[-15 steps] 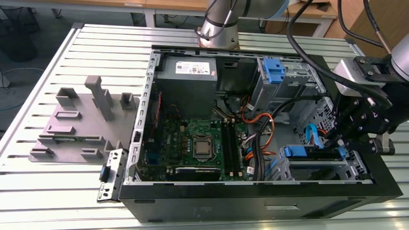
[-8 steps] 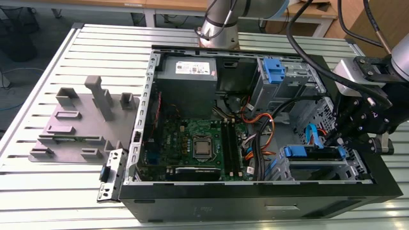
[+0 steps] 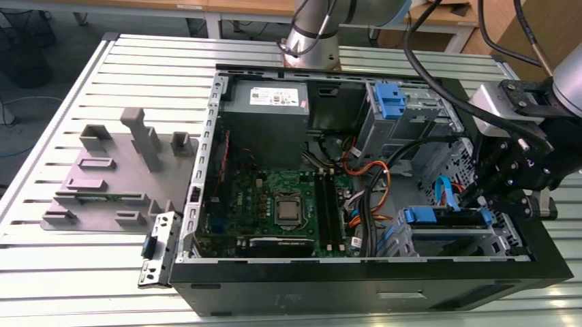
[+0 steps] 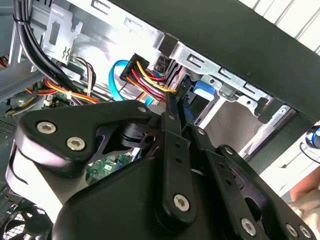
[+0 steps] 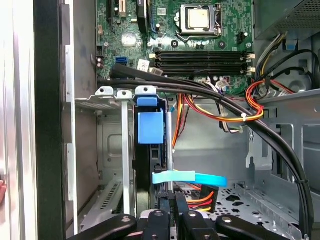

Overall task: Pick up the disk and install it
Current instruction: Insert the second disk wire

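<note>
Our gripper is pinching narrowly, fingers almost together, clamped on the thin edge of the disk. In the exterior view we are seeing the disk standing edge-on in the drive cage, at about four o'clock in the open case. We are judging two risks: the disk tilting and jamming in the cage, and the gripper snagging the blue cable just beside it.

An open computer case lies on the slatted worktop. In the exterior view, a grey moulded holder stands at its nine o'clock. Inside, the power-supply box sits at twelve o'clock of the motherboard.
</note>
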Robot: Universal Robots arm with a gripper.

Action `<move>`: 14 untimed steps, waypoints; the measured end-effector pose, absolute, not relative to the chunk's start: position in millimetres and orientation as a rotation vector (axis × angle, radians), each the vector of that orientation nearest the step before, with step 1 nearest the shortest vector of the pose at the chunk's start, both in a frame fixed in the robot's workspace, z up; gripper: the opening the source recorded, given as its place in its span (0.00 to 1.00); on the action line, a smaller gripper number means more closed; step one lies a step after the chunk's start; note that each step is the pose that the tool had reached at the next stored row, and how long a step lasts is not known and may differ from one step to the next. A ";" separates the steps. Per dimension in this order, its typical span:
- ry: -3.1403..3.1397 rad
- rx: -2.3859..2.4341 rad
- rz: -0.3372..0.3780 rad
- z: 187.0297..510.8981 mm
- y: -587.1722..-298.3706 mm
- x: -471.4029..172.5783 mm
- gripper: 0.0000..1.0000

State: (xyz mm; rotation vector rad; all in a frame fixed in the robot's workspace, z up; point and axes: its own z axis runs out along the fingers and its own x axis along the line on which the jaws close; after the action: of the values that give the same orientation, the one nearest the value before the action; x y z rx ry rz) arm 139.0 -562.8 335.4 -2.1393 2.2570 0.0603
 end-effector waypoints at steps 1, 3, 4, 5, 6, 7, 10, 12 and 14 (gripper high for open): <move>2.256 -2.138 0.058 335.5 -563.0 138.2 0.16; 2.254 -2.137 0.054 335.7 -563.4 137.1 0.16; 2.253 -2.136 0.053 335.9 -563.7 137.2 0.16; 2.252 -2.136 0.052 336.2 -564.2 137.1 0.16; 2.252 -2.135 0.051 336.5 -564.6 136.9 0.16; 2.251 -2.134 0.049 336.8 -565.2 136.7 0.16; 2.247 -2.131 0.041 337.0 -567.8 135.0 0.16; 2.244 -2.128 0.037 337.1 -570.6 133.8 0.16; 2.241 -2.125 0.030 337.0 -572.9 131.0 0.16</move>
State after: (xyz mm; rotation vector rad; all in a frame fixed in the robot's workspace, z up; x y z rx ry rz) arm 131.0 -572.9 337.0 -2.1253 2.2406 0.0304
